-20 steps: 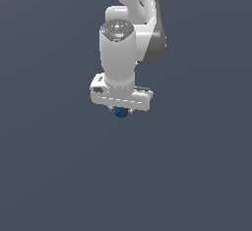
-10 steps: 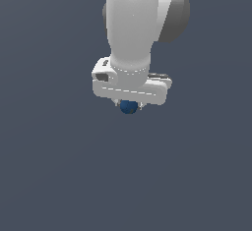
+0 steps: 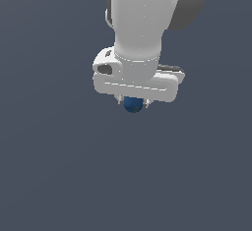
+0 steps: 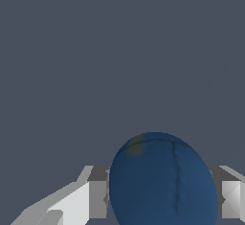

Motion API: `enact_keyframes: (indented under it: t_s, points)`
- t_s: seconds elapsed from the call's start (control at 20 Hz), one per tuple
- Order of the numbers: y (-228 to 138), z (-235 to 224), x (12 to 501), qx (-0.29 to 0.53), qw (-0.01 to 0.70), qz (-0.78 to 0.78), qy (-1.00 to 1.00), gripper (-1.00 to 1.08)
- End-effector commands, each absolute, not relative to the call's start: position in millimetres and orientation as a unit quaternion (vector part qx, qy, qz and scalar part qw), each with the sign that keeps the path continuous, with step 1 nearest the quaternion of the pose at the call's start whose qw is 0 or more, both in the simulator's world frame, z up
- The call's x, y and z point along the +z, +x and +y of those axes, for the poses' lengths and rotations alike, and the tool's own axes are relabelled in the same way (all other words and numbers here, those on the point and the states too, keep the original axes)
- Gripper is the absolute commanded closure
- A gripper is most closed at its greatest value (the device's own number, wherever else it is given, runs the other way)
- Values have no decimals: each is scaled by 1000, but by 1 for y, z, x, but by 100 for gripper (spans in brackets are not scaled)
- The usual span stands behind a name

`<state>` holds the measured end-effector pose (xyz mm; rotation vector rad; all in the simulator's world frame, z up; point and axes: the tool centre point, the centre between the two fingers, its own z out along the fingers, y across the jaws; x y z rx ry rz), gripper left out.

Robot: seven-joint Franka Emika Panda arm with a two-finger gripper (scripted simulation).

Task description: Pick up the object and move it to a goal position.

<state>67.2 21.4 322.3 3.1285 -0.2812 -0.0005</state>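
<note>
The object is a small dark blue ball (image 3: 132, 104), peeking out just under the white hand of the arm in the exterior view. My gripper (image 3: 133, 102) is shut on it, with the short fingers mostly hidden behind the hand's body. In the wrist view the ball (image 4: 163, 181) looms large between the two grey fingers (image 4: 98, 195), which press against its sides. It hangs in the air with only flat grey background around it.
The white arm and its dark grey joint (image 3: 189, 4) fill the upper part of the exterior view. Everything else is plain grey background.
The arm and the held ball have grown larger in the exterior view and shifted toward its right, coming closer to the camera. The grip on the ball is unchanged.
</note>
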Motion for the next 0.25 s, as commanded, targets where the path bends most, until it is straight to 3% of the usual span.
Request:
enact_keyframes:
  t_s: [0.0,0.2]
  points:
    - [70,23,326,0,0,-89,996,108]
    - [71,23,328,0,0,-89,996,108]
